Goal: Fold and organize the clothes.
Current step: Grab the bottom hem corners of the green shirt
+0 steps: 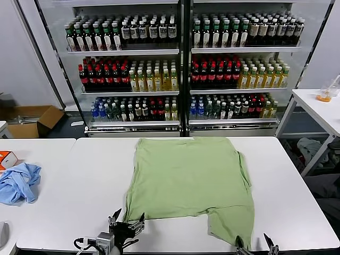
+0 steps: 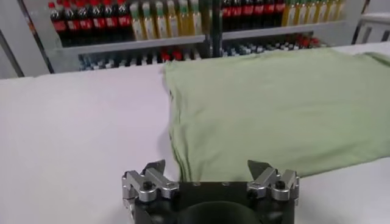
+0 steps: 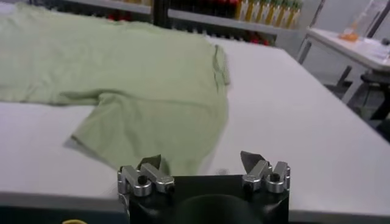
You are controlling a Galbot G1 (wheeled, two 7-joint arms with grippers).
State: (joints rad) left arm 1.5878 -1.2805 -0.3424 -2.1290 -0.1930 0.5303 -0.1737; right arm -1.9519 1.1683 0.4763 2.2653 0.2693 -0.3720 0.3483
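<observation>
The light green shirt [image 1: 188, 178] lies flat on the white table [image 1: 69, 212], plain side up, with one part hanging out at the near right corner. No collar, buttons or logo show. My left gripper [image 1: 127, 219] is open and empty at the table's near edge, just before the shirt's near left corner [image 2: 183, 173]. My right gripper [image 1: 256, 243] is open and empty at the near edge, just before the shirt's near right flap [image 3: 152, 131]. The shirt fills much of the left wrist view [image 2: 274, 103] and right wrist view [image 3: 122, 67].
A crumpled light blue garment [image 1: 18, 183] and an orange box [image 1: 6, 158] lie on the table's far left. Glass-door drink coolers [image 1: 180, 64] stand behind the table. A second white table [image 1: 319, 109] stands at the right, a cardboard box [image 1: 29, 119] on the floor at left.
</observation>
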